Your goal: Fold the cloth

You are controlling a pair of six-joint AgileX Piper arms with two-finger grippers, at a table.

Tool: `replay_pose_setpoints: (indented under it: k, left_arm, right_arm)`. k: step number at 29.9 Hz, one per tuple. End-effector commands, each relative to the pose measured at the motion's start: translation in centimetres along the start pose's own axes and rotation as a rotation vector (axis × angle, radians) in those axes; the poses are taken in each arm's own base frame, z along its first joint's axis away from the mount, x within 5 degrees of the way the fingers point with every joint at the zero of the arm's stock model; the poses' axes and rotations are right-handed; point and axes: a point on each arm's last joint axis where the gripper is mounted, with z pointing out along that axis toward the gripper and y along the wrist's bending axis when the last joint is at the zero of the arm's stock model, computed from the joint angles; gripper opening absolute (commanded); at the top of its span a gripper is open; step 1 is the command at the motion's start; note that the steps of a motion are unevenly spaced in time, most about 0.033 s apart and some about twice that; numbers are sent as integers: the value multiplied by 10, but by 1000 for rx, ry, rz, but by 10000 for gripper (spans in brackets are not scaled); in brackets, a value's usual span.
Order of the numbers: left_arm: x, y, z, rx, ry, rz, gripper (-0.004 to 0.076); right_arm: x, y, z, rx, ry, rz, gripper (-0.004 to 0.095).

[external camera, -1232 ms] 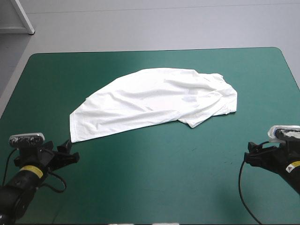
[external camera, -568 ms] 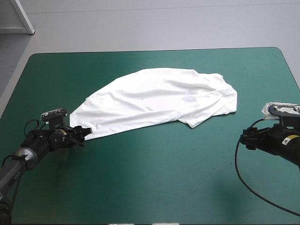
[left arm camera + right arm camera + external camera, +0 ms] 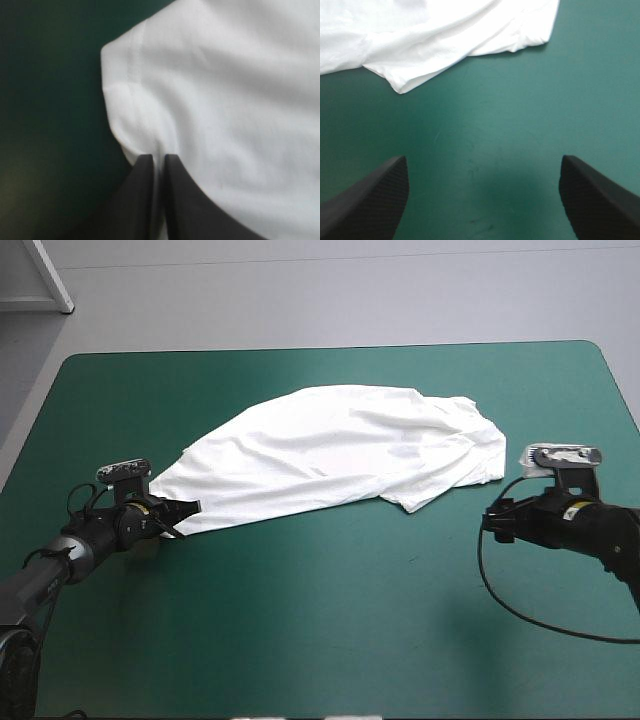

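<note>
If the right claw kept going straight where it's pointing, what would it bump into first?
Probably the white T-shirt. The open right gripper points across bare teal-green cover toward the shirt's near edge. If it tilts down, it might touch the cover first; I cannot tell.

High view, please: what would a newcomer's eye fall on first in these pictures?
The white T-shirt, spread in a wide fan across the teal-green table. The left gripper is shut on its near left corner; the right gripper hangs open, short of its right end.
</note>
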Motion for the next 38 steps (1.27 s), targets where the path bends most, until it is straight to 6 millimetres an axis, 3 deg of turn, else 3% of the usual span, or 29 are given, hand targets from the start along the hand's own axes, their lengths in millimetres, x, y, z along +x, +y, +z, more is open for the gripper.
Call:
replay_pose_setpoints:
  k: [1, 14, 23, 27, 32, 35, 38]
  left_arm:
    - [5, -1, 0, -3, 63, 0, -5]
    - [7, -1, 0, -6, 82, 0, -8]
    - [7, -1, 0, -6, 84, 0, -8]
    - [7, -1, 0, -6, 82, 0, -8]
    - [7, -1, 0, -5, 79, 0, -8]
    - [5, -1, -2, -4, 65, 4, -8]
    - [-6, -3, -13, 6, 3, 15, -8]
  right_arm:
    - [-23, 16, 16, -49, -97, -49, 745]
    - [-61, 85, 129, -169, 68, -218, 706]
    - [-45, 90, 185, -158, 197, -222, 672]
    - [-40, 91, 193, -158, 229, -213, 477]
    - [-40, 91, 189, -161, 235, -213, -19]
    - [-45, 91, 180, -164, 208, -214, -13]
    - [-56, 92, 157, -172, 154, -215, -14]
